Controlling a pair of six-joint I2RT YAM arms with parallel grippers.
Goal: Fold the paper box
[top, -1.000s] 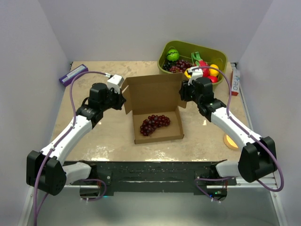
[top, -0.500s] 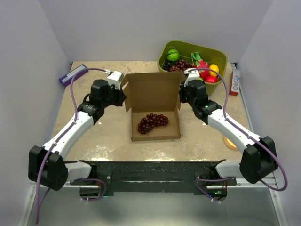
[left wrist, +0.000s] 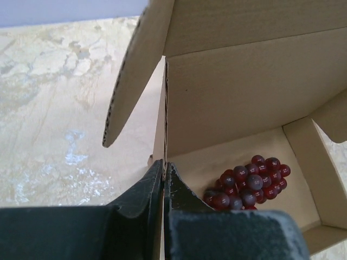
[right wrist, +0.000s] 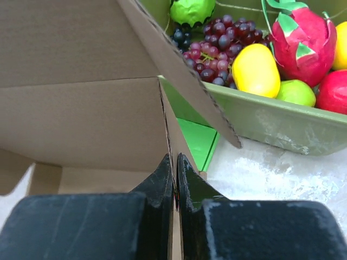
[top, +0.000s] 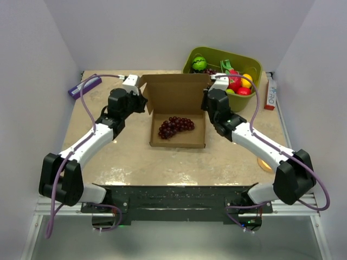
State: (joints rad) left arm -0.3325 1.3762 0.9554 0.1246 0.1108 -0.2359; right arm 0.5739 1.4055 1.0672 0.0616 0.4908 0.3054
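The paper box point(top: 176, 95) is brown cardboard and stands open mid-table, its lid raised at the back. A bunch of dark red grapes point(top: 174, 126) lies inside it. My left gripper point(top: 142, 103) is shut on the left side edge of the box's lid. In the left wrist view the fingertips point(left wrist: 164, 165) pinch the lid's edge, with the grapes point(left wrist: 249, 181) just to the right. My right gripper point(top: 207, 103) is shut on the right side edge of the lid. In the right wrist view that gripper point(right wrist: 174, 158) clamps the thin cardboard edge of the box point(right wrist: 81, 119).
An olive-green bin point(top: 255, 65) of toy fruit stands just behind the box at the back right, and its wall point(right wrist: 271, 122) is close to my right fingers. A small flat green box point(right wrist: 198, 138) lies beside the bin. A purple box point(top: 84, 85) lies at the back left, an orange disc point(top: 265, 162) at the right.
The right gripper has closed onto the lid's right side edge. Both arms have moved away from their bases, and the box with the grapes has slid toward the back.
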